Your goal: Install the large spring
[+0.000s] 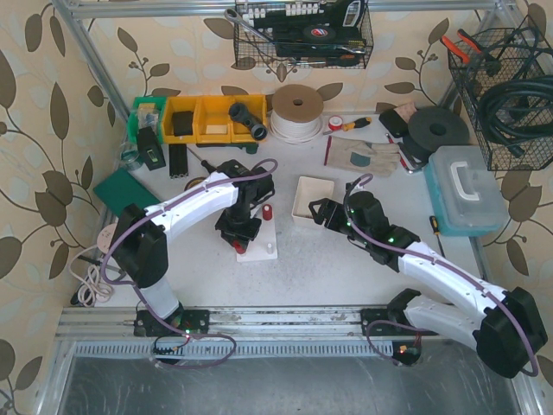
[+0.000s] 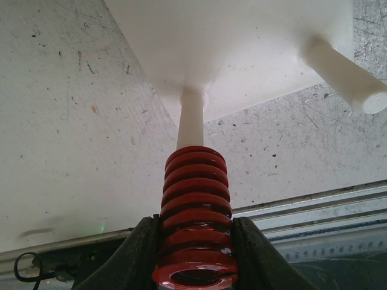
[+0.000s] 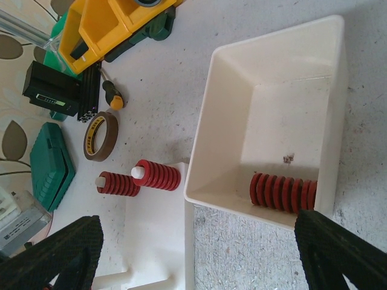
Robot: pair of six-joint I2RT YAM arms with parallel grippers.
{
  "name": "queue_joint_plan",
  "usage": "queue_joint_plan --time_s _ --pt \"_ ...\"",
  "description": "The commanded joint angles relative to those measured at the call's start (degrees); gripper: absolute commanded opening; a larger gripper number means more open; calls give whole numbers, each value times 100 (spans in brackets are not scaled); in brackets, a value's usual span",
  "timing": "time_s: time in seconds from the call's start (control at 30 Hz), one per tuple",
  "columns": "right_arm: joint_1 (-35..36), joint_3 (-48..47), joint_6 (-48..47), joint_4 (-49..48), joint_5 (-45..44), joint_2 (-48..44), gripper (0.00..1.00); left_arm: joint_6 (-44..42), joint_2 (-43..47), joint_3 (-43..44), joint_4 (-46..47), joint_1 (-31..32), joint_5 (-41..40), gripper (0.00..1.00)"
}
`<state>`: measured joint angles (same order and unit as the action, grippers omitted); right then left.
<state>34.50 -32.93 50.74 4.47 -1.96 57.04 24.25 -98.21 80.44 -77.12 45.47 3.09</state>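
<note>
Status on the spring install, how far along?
Done: two red springs sit seated on the white base. In hand: left gripper grips a third spring, apparently started onto a peg, shaft mostly bare. Left: seat it, release. Idle: right gripper, open near the tray.

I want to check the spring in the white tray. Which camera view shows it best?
The right wrist view: the red spring lies on its side inside the white tray, unobstructed. In the top view I cannot make it out. The left wrist view does not show the tray.
</note>
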Motion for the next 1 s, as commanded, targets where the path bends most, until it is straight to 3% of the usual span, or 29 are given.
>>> queue_joint_plan --time_s 0.0,0.57,0.97 --pt "22 85 -38 -104 -15 31 86 -96 -277 -180 439 14 -3 0" --pt "27 69 -47 -113 11 53 86 -149 -260 -90 429 -43 -76 0" --pt "26 58 -51 -104 12 71 85 -502 -424 -280 937 -181 -30 0"
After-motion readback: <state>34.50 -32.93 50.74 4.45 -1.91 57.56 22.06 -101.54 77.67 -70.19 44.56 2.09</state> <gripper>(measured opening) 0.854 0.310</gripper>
